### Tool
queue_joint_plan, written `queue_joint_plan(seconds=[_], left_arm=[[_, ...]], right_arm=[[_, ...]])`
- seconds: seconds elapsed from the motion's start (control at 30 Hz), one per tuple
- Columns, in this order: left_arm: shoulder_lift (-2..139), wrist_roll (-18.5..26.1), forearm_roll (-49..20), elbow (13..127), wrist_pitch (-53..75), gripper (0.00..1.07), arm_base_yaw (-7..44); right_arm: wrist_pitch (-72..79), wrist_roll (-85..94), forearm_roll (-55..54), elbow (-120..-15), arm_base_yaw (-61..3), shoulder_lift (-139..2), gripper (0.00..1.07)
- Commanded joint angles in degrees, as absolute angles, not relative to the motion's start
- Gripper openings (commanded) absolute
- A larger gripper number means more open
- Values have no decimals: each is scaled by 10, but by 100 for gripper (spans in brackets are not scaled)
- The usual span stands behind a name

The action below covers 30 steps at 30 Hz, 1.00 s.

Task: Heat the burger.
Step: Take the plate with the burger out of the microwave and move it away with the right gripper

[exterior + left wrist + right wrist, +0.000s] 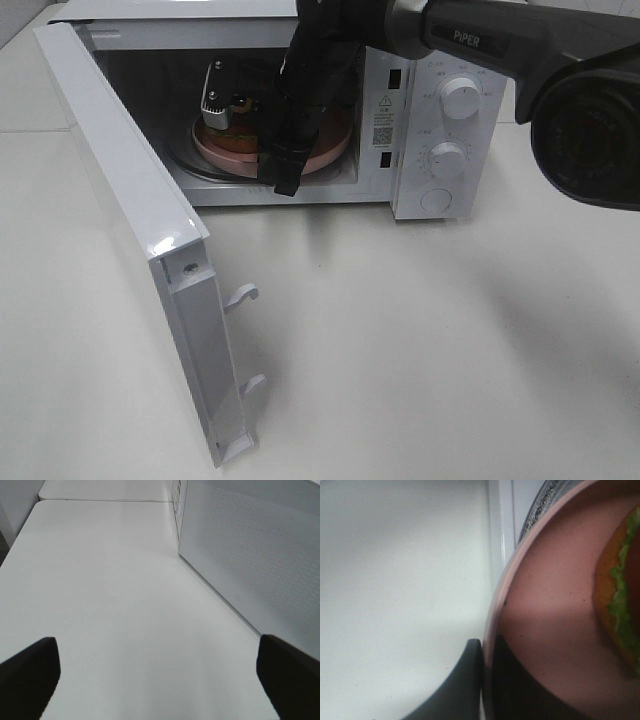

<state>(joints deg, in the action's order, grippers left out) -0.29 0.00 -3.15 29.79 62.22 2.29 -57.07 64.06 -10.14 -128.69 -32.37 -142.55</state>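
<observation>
Right arm, dark and bulky, fills the high view's upper corner nearest the lens. Microwave is seen on the desk, door swung wide. Only the right wrist view shows green lettuce at the edge of the burger, which sits on the pink dish inside the oven. Right claw is clamped narrowly on the dish rim. Left claw is spread wide, empty, above bare desk beside the oven's open door.
</observation>
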Motion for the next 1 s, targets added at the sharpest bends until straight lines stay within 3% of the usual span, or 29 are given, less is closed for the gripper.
queue_joint_plan(seconds=[0.03,0.57,0.8,1.0], left_arm=[[-6,0,-33,296,614,100,26],[-6,0,-33,296,614,100,26],[-6,0,-33,296,614,100,26],[-6,0,-33,296,614,100,26]], right_arm=[[-595,627,-104,-1283,-321,-1418,0],[-622,633,-95,-1273,-321,-1395,0],[-554,654,-87,-1149,-321,-1332,0],[-529,648,-85,-1111,-321,-1309,0]])
